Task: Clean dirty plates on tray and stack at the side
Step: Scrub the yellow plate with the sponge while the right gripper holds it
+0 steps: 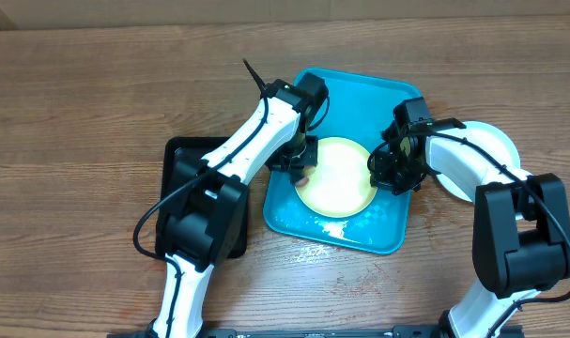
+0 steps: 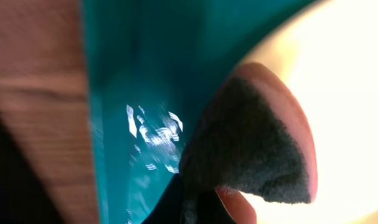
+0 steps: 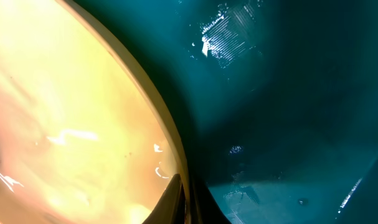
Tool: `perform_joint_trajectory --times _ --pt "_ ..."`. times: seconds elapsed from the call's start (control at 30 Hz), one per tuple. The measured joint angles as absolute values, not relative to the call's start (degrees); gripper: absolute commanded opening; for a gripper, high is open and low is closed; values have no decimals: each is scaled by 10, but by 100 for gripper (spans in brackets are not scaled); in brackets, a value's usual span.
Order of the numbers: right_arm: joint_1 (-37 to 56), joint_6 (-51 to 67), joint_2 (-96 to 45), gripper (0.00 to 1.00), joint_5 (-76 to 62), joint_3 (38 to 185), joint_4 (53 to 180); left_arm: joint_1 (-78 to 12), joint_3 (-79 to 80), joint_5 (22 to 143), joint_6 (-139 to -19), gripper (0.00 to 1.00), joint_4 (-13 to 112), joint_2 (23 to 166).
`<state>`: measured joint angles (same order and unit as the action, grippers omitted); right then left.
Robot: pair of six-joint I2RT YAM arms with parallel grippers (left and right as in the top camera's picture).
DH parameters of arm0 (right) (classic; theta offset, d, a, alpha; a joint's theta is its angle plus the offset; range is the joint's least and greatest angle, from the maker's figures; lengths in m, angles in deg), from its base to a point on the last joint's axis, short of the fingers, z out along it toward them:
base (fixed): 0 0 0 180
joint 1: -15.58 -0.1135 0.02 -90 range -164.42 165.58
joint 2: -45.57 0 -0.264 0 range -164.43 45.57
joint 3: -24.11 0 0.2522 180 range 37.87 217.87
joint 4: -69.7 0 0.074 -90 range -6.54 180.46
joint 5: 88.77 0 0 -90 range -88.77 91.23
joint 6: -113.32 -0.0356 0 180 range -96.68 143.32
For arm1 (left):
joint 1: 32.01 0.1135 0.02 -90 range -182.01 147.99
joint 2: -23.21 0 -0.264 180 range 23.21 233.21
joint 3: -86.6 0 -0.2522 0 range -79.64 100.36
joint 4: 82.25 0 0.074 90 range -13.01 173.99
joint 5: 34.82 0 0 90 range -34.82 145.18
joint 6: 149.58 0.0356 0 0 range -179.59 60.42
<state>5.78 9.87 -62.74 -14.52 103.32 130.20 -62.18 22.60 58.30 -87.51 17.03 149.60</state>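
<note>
white plate (image 1: pixel 496 141) half hidden, black tray (image 1: pixel 177 160) too

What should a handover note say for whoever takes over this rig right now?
Left tool: shut on a sponge, at the left edge of the pale yellow plate.
Right tool: shut on that plate's right rim, apparently steadying it.
The yellow plate lies in the turquoise tray. A whitish plate sits on the table to the right of the tray.
Done: one plate set aside, it seems; smears still show on the yellow one.
Left: finish wiping, then stack it on the whitish plate. Only two plates are visible.
</note>
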Motion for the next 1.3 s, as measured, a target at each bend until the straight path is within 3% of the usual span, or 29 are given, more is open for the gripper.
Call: perform_joint_trajectory --times 0.43,0.77,1.0,1.3 --pt "58 99 -627 4 -139 1033 1303 -665 222 650 -877 4 299 1535" --pt "63 98 -627 4 -134 1033 1306 -677 224 889 -877 4 395 1575" --pt "63 98 -627 4 -134 1033 1307 -690 224 971 -877 4 372 1589" --pt "63 98 -627 4 -134 1033 1306 -675 225 958 -877 5 242 1590"
